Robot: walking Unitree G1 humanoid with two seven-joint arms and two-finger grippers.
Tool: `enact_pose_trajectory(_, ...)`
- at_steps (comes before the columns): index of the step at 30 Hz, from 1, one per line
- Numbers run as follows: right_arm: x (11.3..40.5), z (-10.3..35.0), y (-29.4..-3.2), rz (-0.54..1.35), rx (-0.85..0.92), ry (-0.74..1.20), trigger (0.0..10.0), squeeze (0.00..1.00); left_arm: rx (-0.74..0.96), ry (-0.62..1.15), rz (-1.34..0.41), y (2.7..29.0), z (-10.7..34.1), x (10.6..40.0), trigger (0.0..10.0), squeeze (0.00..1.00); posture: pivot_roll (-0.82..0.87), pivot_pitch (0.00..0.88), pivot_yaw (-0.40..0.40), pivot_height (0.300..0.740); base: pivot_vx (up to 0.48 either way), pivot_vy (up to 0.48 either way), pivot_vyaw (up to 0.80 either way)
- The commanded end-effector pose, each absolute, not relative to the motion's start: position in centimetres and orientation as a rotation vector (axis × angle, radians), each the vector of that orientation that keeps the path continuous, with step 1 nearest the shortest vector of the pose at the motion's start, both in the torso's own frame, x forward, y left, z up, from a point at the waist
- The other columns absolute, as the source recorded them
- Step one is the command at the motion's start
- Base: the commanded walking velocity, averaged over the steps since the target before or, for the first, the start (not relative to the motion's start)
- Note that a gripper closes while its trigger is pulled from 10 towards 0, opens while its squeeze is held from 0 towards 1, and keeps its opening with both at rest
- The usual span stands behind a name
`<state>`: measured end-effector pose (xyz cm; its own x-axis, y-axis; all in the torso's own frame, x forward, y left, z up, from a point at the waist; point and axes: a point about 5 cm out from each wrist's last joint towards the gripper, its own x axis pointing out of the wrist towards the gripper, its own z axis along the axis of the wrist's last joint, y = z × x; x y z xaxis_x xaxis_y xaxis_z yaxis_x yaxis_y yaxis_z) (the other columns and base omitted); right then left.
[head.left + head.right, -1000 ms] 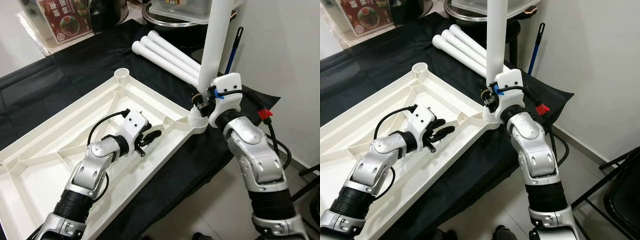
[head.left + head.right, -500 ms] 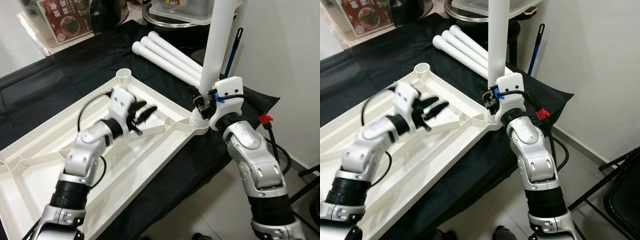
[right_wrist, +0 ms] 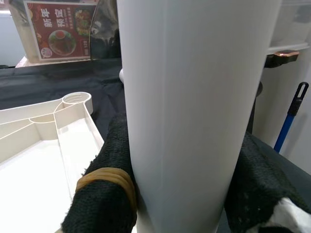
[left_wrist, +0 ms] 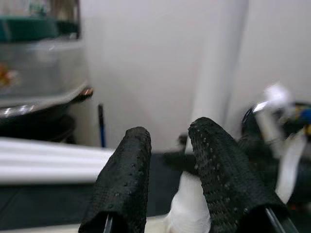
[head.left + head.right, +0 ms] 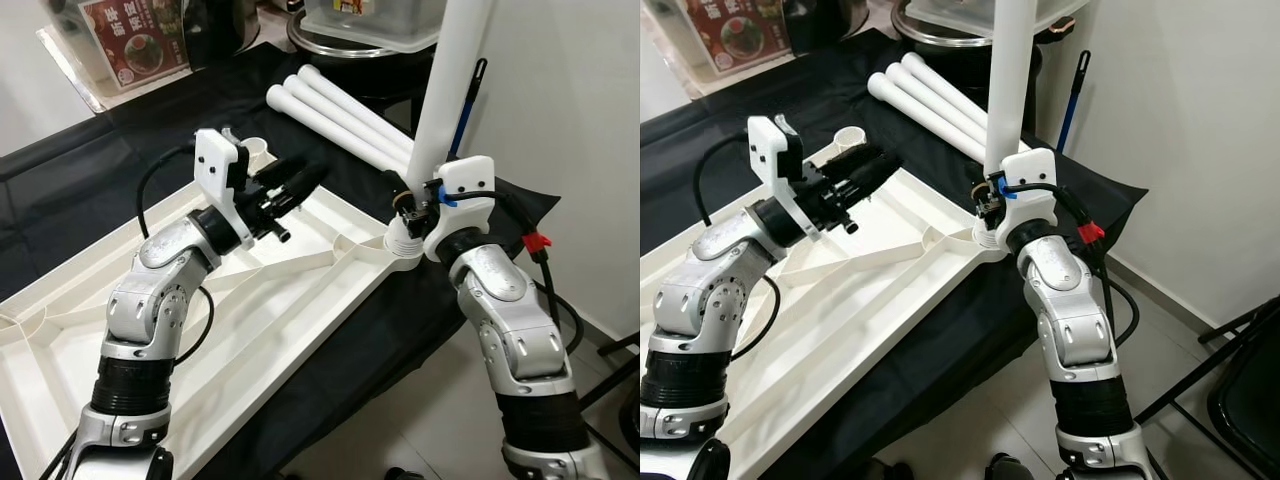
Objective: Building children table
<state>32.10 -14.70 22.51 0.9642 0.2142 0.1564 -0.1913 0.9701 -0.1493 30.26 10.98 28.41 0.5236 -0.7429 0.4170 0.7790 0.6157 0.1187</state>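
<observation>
The white tabletop [image 5: 250,300] lies upside down on a black cloth. A white leg [image 5: 445,90] stands nearly upright in its near right corner socket [image 5: 403,243]. My right gripper [image 5: 412,205] is shut on the base of this leg [image 3: 194,97], with one black finger [image 3: 104,194] on each side. My left gripper [image 5: 298,182] hangs above the tabletop beside the far corner socket [image 5: 252,148] and points toward the upright leg. Its fingers [image 4: 126,179] stand a narrow gap apart with nothing between them. Three spare legs [image 5: 340,110] lie side by side at the back.
A lidded pot and clear container [image 5: 370,20] stand behind the spare legs, and a printed box [image 5: 135,40] is at the back left. A blue-handled tool [image 5: 468,100] leans by the wall. The cloth's edge [image 5: 530,205] drops to the floor on the right, where black chair legs [image 5: 1240,340] stand.
My left arm has lifted off the inside of the tabletop and swung up toward the far corner socket, its fingers drawn closer together. The right gripper still holds the upright leg.
</observation>
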Motion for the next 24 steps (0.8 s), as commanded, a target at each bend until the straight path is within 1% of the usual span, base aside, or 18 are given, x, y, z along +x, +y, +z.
enact_pose_trajectory(1, 32.3, 18.7, -16.2, 0.148, -0.125, 0.005, 10.0, 0.00, -0.087, -0.504, -0.980, 9.9, 29.7, 29.5, 10.0, 0.00, -0.05, 0.160, 0.045, 0.740, 0.000, 0.000, 0.00)
enact_pose_trajectory(3, 32.3, 18.7, -16.3, 0.144, -0.123, 0.005, 10.0, 0.00, -0.050, -0.522, -1.040, 8.3, 30.7, 29.3, 10.0, 0.00, -0.05, 0.156, 0.044, 0.740, 0.000, 0.000, 0.00)
enact_pose_trajectory(4, 32.3, 18.7, -16.3, 0.144, -0.123, 0.005, 10.0, 0.00, -0.050, -0.522, -1.040, 8.3, 30.7, 29.3, 10.0, 0.00, -0.05, 0.156, 0.044, 0.740, 0.000, 0.000, 0.00)
enact_pose_trajectory(6, 32.4, 18.7, -16.2, 0.145, -0.122, 0.005, 10.0, 0.00, 0.016, -0.494, -1.021, 7.2, 30.6, 30.3, 10.0, 0.00, -0.05, 0.154, 0.042, 0.740, 0.000, 0.000, 0.00)
enact_pose_trajectory(7, 32.4, 18.6, -16.1, 0.146, -0.121, 0.006, 10.0, 0.00, 0.028, -0.477, -1.007, 6.8, 30.4, 30.9, 10.0, 0.00, -0.05, 0.151, 0.041, 0.740, 0.000, 0.000, 0.00)
enact_pose_trajectory(8, 32.4, 18.6, -16.1, 0.146, -0.121, 0.006, 10.0, 0.00, 0.028, -0.477, -1.007, 6.8, 30.4, 30.9, 10.0, 0.00, -0.05, 0.151, 0.041, 0.740, 0.000, 0.000, 0.00)
enact_pose_trajectory(9, 32.4, 18.6, -16.1, 0.147, -0.121, 0.007, 10.0, 0.00, 0.033, -0.469, -0.994, 6.4, 30.4, 31.4, 10.0, 0.86, -0.05, 0.150, 0.040, 0.740, 0.000, 0.000, 0.00)
enact_pose_trajectory(10, 32.4, 18.6, -16.0, 0.149, -0.121, 0.007, 10.0, 0.00, 0.023, -0.460, -1.007, 5.9, 30.5, 31.8, 10.0, 1.00, -0.05, 0.149, 0.040, 0.740, 0.000, 0.000, 0.00)
enact_pose_trajectory(17, 32.5, 18.6, -15.9, 0.151, -0.121, 0.003, 10.0, 0.00, -0.004, -0.463, -0.993, 4.3, 31.4, 32.8, 10.0, 1.00, -0.06, 0.147, 0.040, 0.740, 0.000, 0.000, 0.00)
enact_pose_trajectory(24, 32.5, 18.5, -15.9, 0.153, -0.121, 0.005, 10.0, 0.00, -0.039, -0.475, -1.016, 3.2, 31.7, 32.7, 10.0, 1.00, -0.06, 0.146, 0.041, 0.740, 0.000, 0.000, 0.00)
